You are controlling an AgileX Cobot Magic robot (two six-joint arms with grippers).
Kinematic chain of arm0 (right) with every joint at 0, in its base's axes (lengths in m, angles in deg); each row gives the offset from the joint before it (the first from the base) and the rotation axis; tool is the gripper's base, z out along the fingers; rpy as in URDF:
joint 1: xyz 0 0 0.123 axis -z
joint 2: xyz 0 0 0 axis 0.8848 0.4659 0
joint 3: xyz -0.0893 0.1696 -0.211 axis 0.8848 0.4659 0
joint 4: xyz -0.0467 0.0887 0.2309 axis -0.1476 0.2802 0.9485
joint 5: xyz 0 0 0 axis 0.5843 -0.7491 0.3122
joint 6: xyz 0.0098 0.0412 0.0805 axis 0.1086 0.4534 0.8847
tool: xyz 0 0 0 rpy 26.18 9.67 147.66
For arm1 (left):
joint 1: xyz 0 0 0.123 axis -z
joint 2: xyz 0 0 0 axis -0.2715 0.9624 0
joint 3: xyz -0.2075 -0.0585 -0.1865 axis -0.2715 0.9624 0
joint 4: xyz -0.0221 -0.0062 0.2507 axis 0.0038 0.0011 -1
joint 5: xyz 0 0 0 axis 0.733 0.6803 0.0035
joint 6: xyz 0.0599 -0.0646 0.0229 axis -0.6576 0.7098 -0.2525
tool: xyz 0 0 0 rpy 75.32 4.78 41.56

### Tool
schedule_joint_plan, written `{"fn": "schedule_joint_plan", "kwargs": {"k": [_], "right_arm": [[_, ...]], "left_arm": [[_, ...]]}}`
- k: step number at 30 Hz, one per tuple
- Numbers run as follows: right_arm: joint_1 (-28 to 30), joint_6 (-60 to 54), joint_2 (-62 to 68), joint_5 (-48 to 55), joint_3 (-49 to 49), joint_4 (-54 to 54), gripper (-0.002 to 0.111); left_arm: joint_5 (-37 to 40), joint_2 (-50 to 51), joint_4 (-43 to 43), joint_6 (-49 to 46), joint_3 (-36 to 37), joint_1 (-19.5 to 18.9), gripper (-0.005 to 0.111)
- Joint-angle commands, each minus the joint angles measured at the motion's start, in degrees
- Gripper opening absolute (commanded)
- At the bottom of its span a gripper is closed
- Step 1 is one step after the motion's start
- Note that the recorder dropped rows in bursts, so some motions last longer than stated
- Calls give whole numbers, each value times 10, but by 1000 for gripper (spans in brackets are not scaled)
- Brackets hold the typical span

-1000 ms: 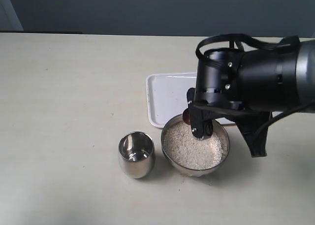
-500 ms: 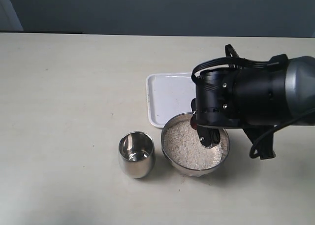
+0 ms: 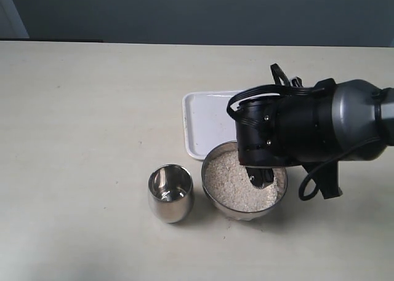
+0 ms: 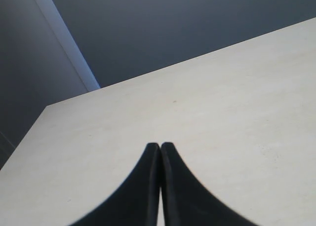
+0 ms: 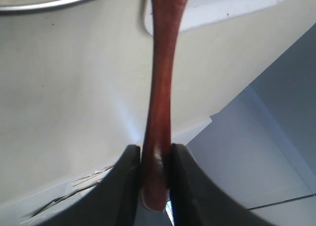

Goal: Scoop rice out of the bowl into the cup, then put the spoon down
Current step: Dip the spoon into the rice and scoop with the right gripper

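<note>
right end effector (image 5: 154,157) grips spoon (image 5: 161,77) | over rice (image 3: 231,182) in bowl (image 3: 244,214)

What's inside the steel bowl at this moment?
White rice fills the bowl. The right gripper, shut on the spoon, hangs low over it. The spoon's head is hidden by the arm, so whether it is in the rice cannot be seen.

Soft, even light; faint shadows; wrist views blur up close.

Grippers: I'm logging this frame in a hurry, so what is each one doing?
Left gripper: closed, holding nothing.
Right gripper: closed on the spoon handle.
</note>
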Motion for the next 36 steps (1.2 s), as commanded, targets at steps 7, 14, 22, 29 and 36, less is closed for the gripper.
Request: {"fn": "schedule_joint_plan", "kwargs": {"k": [7,14,22,29,36], "right_arm": [[-21,3,1,1,1,-9,0],[-41,14,24,1,1,-17,0],[-49,18,41,1,1,-21,0],[-49,-7,41,1,0,3,0],[-49,-35,41,1,-4,33,0]], "left_arm": [[-7,-3,1,4,-1,5,0],[-7,-3,1,4,-1,5,0],[-7,-3,1,4,-1,5,0],[-7,-3,1,4,-1,7,0],[-7,-3,1,4,-1,7,0]]}}
